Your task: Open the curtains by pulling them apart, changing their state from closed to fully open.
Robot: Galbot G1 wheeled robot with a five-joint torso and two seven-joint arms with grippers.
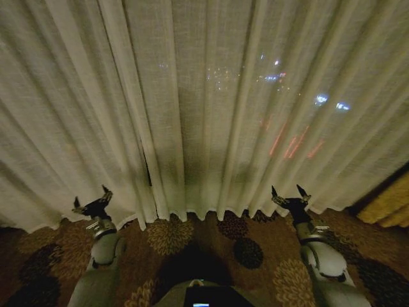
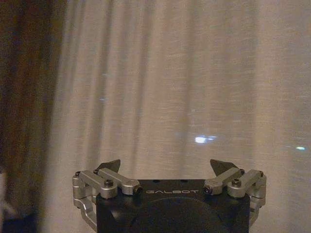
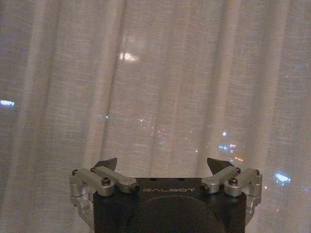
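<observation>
Head view first: we see the thin, cream-white, see-through cloth curtains [image 1: 211, 109] hanging closed right in front of us, from the top of the picture down to the floor. Our left gripper [image 1: 91, 203] is low on the left, and our right gripper [image 1: 291, 196] is low on the right. Both sit close to the bottom edge of the curtains, just in front of the cloth. The fingers of both are spread wide and hold nothing.

From the left wrist, the left gripper [image 2: 165, 167] points at the curtains [image 2: 184, 87], and no cloth lies between its dark fingers [image 2: 111, 165]. From the right wrist, the right gripper [image 3: 163, 165] also faces the curtains [image 3: 170, 73], with an empty gap between its fingers [image 3: 218, 164].

The curtains have many long folds running up and down. Small blue, white and red lights glow through the cloth. Near the middle, one fold casts a dark line where two edges seem to meet. The wavy bottom edge nearly reaches the brown carpet with big round flower shapes [image 1: 169, 233]. A thick golden-yellow drape [image 1: 390, 203] peeks in at the far right.
</observation>
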